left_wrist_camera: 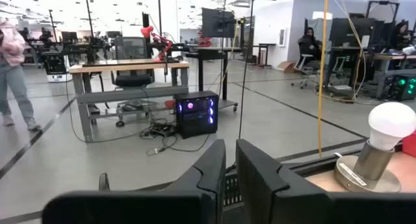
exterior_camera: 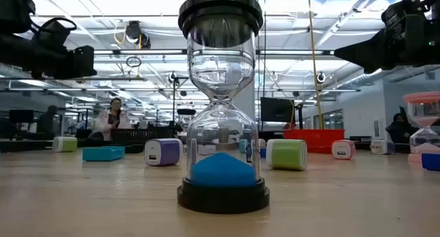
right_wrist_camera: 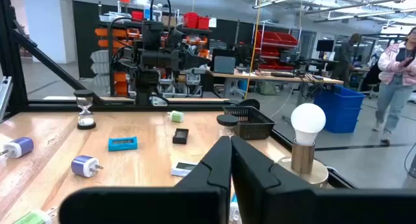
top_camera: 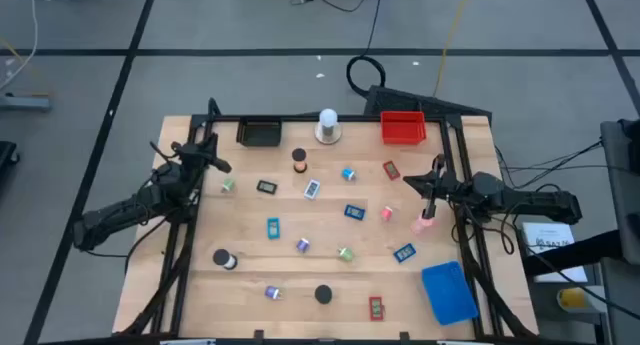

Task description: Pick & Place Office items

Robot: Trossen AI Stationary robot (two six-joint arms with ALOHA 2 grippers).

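a wooden worktop [top_camera: 330, 275] framed by dark rails, seen from straight above, with small office items scattered across it.

the left arm waits over the worktop's left edge near the far left corner; the left gripper [top_camera: 222, 165] has its fingers [left_wrist_camera: 211, 169] nearly together, with only a thin gap, and holds nothing.

the right arm reaches in from the right edge; the right gripper [top_camera: 432, 185] has its fingers [right_wrist_camera: 221, 162] pressed together and holds nothing. a pink hourglass [top_camera: 426, 222] stands just beside it, toward the near edge.

a blue tray [top_camera: 448, 291] lies at the near right corner. a red tray [top_camera: 403, 128] sits at the far edge toward the right, and a black mesh tray [top_camera: 259, 133] at the far edge toward the left. between them stands a white light bulb on a round base [top_camera: 327, 127].

a blue-sand hourglass [exterior_camera: 221, 99] with black caps stands at the near edge, close to the low camera. another black-capped hourglass [top_camera: 225, 259] stands near the left edge, and a brown-topped one [top_camera: 299, 160] near the black tray.

flat pieces lie about the middle: a turquoise rectangle [top_camera: 273, 227], a black one [top_camera: 266, 187], a blue one [top_camera: 354, 212], a red one [top_camera: 391, 170] and another red one [top_camera: 376, 307] by the near edge.

smallest are the plug-like cubes: a purple one [top_camera: 302, 245] and a green one [top_camera: 345, 253] in the middle, and a green one [top_camera: 227, 186] near the left edge.
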